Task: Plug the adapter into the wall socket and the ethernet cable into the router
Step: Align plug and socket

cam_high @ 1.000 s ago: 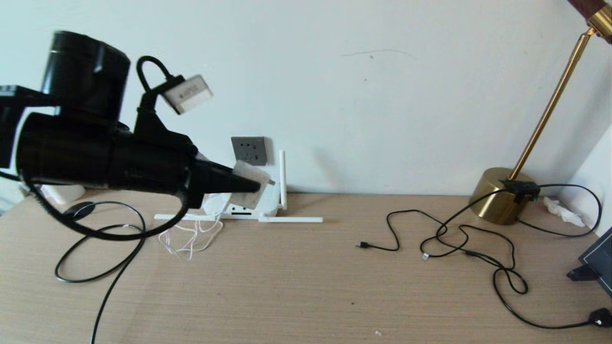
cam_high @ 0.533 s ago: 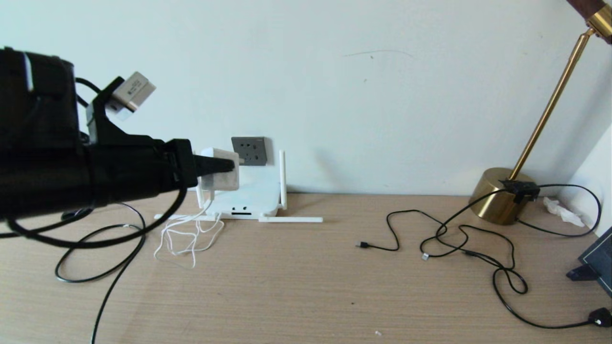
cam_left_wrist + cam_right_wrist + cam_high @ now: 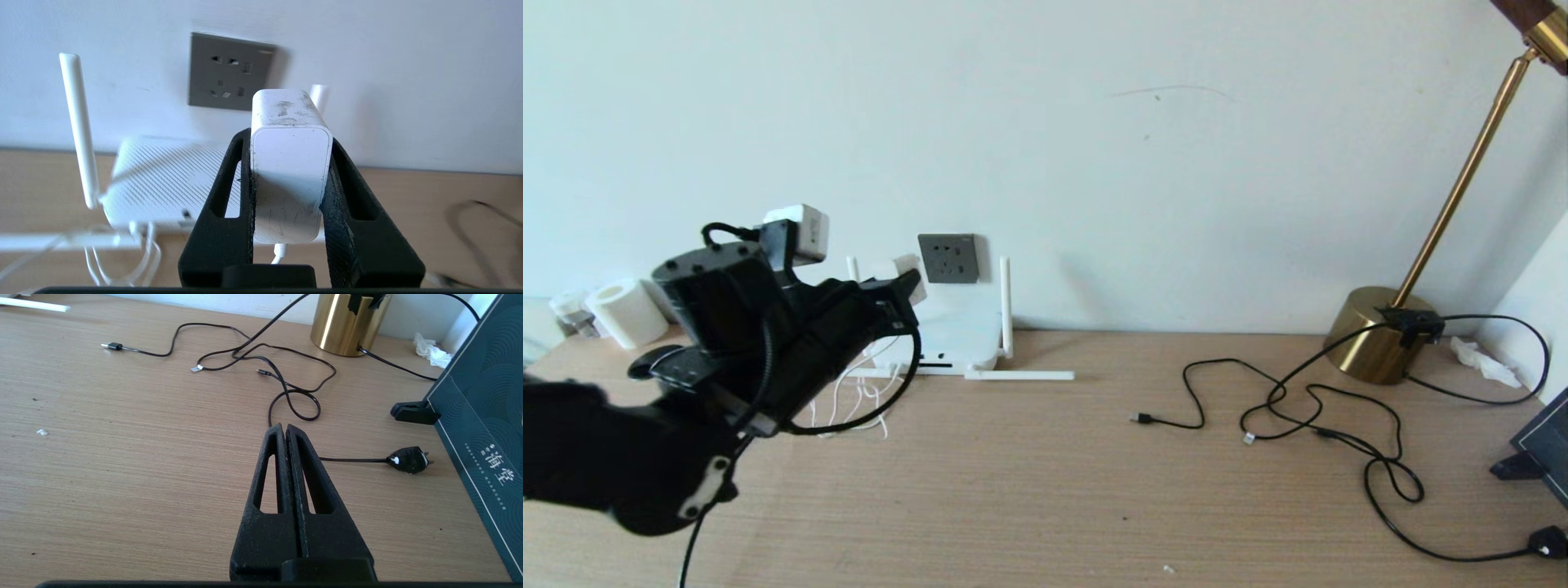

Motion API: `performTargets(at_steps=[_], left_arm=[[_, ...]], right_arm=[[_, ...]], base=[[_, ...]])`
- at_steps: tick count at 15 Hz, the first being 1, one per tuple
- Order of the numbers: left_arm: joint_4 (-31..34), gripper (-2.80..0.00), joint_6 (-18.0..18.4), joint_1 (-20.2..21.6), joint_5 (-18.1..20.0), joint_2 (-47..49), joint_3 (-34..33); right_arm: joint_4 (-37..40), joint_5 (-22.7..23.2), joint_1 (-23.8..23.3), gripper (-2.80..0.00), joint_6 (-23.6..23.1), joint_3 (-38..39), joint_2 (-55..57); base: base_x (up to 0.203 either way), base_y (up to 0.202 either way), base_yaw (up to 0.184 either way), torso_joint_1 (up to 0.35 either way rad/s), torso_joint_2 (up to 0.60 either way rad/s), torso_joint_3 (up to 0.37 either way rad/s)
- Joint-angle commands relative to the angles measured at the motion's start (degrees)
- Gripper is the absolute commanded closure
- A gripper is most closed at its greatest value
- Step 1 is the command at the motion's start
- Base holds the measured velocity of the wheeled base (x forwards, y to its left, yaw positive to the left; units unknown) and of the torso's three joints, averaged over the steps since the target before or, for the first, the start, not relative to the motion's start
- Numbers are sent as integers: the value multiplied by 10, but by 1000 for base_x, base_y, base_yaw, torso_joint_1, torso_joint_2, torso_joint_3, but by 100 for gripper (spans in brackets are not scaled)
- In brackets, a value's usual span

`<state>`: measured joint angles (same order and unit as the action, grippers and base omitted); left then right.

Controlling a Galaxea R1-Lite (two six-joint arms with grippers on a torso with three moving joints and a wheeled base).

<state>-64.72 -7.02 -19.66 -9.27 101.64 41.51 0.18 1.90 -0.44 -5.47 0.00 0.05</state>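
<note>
- Two black fingers (image 3: 229, 192) of the left gripper (image 3: 291, 134) are clamped on the adapter (image 3: 291, 163); it sits squarely between them, its far end past their tips and its thin white cord leaving at the near end.
- It is held off the wall, near the wall socket (image 3: 229, 71), above the router (image 3: 163, 179).
- Right gripper (image 3: 284, 430) hovers over the table (image 3: 122, 457), jaws pressed together on nothing.

Even, soft daylight is filling the scene.
The router (image 3: 163, 179) is showing blurred; the wall socket (image 3: 229, 71) is casting shadow toward three o'clock.
</note>
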Motion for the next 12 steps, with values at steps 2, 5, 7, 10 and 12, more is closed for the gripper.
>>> performTargets(at_steps=[2, 5, 7, 10, 12], left_arm=[[-135, 0, 35, 6, -8, 154, 16], [-212, 0, 62, 17, -15, 238, 87], [-223, 0, 70, 29, -16, 272, 134], [-225, 0, 82, 45, -8, 302, 185], [-227, 0, 88, 49, -3, 312, 210]], right_arm=[[0, 0, 0, 0, -1, 0, 0], [0, 0, 0, 0, -1, 0, 0], [0, 0, 0, 0, -1, 0, 0], [0, 0, 0, 0, -1, 0, 0], [0, 0, 0, 0, -1, 0, 0]], base=[[0, 0, 0, 0, 0, 0], [0, 0, 0, 0, 0, 0], [0, 0, 0, 0, 0, 0], [0, 0, 0, 0, 0, 0], [0, 0, 0, 0, 0, 0]])
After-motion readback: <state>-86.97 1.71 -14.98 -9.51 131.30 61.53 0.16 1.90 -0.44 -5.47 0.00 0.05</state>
